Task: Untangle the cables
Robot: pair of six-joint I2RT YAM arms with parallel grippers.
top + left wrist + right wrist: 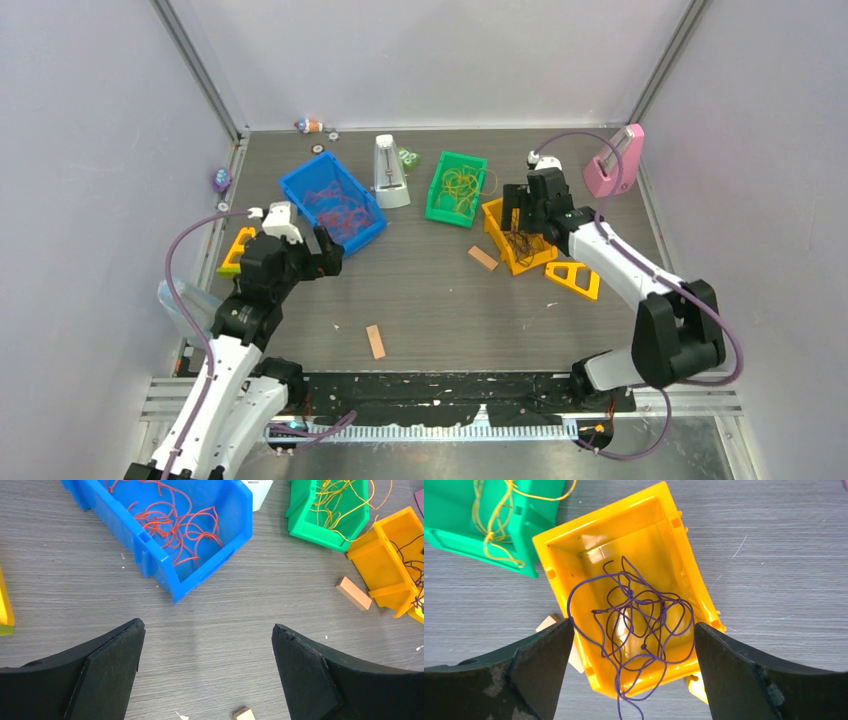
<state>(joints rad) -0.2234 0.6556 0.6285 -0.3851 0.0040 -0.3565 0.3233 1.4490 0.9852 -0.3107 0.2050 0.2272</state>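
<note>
Right gripper (633, 629) hung spread over purple cables (629, 593) spilling past the yellow bin (664, 545) — detail lost overhead; left gripper (207, 625) gaped wide.

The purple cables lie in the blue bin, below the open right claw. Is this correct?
Not quite. The purple cables lie in a yellow bin, not a blue one, as the right wrist view shows. The rest holds: they are below the open right claw.
</note>
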